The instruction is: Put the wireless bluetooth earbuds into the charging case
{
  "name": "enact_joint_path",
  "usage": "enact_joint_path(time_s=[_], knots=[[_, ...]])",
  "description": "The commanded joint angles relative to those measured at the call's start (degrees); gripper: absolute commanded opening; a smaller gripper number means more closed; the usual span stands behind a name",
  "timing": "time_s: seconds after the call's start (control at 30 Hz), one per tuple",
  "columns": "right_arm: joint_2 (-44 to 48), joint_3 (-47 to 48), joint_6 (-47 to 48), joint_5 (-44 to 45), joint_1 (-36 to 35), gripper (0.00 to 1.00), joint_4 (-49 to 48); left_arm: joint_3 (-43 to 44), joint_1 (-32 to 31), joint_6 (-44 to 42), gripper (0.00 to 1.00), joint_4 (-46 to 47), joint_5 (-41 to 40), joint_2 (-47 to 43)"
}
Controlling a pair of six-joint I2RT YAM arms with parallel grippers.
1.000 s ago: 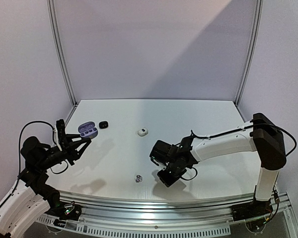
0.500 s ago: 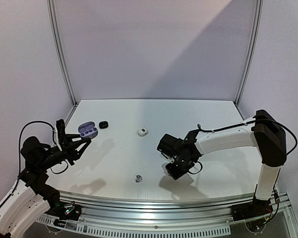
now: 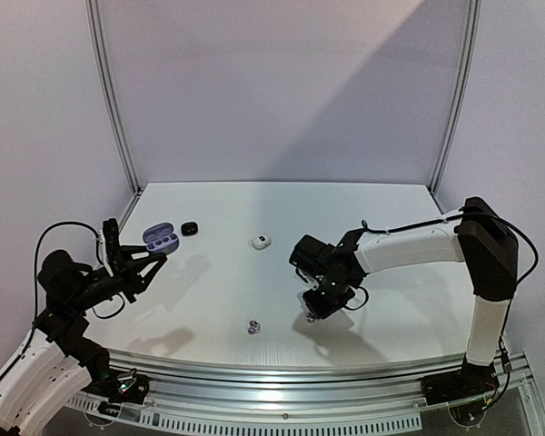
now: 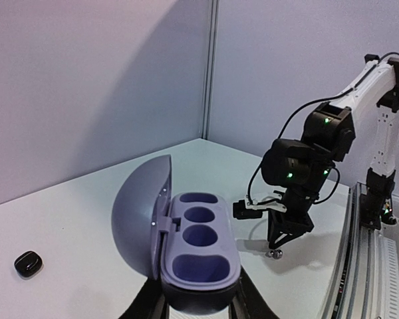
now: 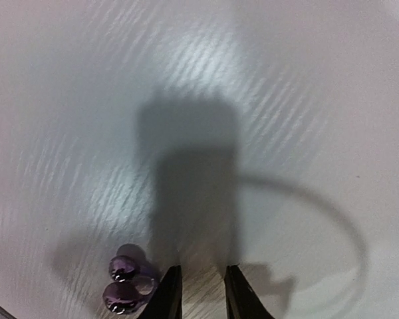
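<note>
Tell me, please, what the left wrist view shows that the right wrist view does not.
Only the left wrist view: the open purple case gripped by the left jaws, a small black case on the table, and the right arm seen from outside. Only the right wrist view: the right jaws close up, slightly parted with nothing between. Both: the white table and, it seems, the same shiny earbud beside the right jaws' tips.

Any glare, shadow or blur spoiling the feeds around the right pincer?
Right wrist: soft focus, the right pincer casts a dark shadow mid-table, glare streaks above, earbuds dim beside it. Top external: sharp, arm shadows on the table. Left wrist: charging case crisp.
</note>
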State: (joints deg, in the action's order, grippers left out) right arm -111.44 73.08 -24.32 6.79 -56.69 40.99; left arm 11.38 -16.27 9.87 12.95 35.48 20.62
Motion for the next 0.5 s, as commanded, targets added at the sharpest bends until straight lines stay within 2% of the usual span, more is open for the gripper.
enact_joint_path(time_s=[0.0, 0.13, 0.27, 0.47], knots=[[2.9, -0.7, -6.5, -1.3, 3.8, 0.26, 0.3, -0.8, 0.6, -0.2, 0.00, 0.7, -0.1, -0.2], [5.4, -0.5, -13.1, -3.1, 4.3, 0.41, -0.6, -0.8, 0.5, -0.3, 0.00, 0.8, 0.0, -0.1], [7.2, -2.6, -20.7, -9.7, 4.3, 0.54, -5.5, -0.8, 0.5, -0.2, 0.00, 0.7, 0.0, -0.3], [6.5, -2.6, -25.1, -13.8, 4.3, 0.54, -5.7, -0.8, 0.6, -0.1, 0.00, 0.8, 0.2, -0.8]])
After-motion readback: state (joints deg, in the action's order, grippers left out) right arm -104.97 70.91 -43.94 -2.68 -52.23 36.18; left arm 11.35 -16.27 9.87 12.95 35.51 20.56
